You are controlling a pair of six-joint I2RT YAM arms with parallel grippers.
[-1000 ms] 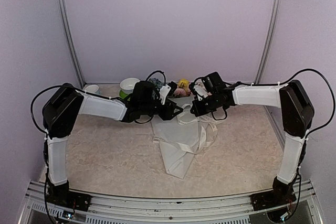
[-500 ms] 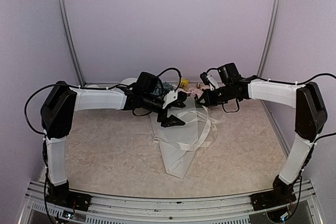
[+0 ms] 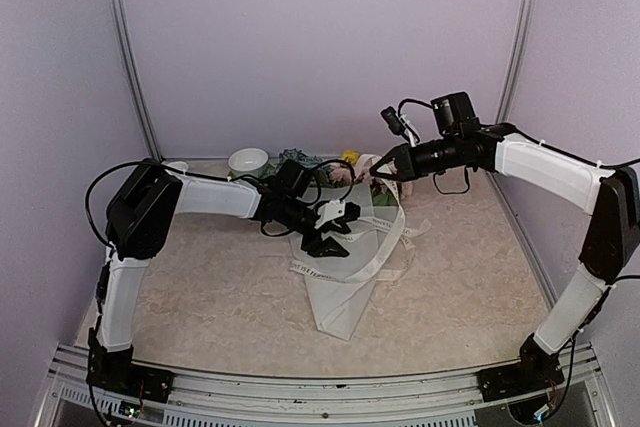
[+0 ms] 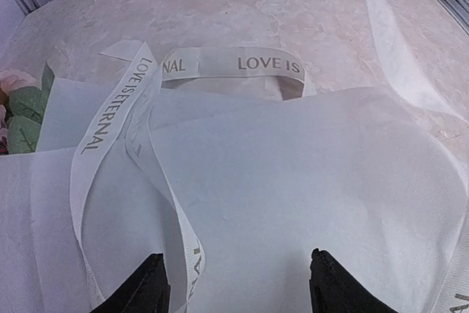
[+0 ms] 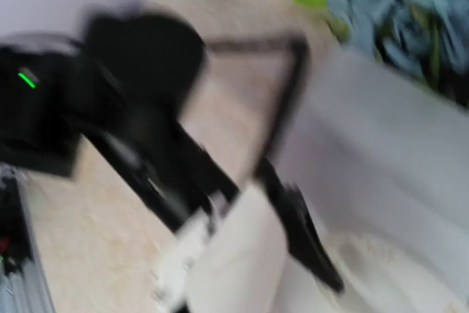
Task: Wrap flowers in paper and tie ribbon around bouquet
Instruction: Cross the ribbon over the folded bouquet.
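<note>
Top external view, centre: flowers [image 3: 300, 159] sit wrapped in paper [image 3: 338, 292], ribbon [image 3: 398, 237] untied, pinched by right gripper [image 3: 384, 174]; left gripper [image 3: 340, 229] gapes empty.

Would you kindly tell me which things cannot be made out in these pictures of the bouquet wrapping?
Right wrist view: motion blur smears everything; what the right gripper pinches is unreadable.
Flowers: top view, partly behind the left arm and paper; left wrist view, cut off by the left edge.
Ribbon lettering: too small from above; partly folded away up close.
Left gripper: left wrist view, only fingertips above the bottom edge.
</note>
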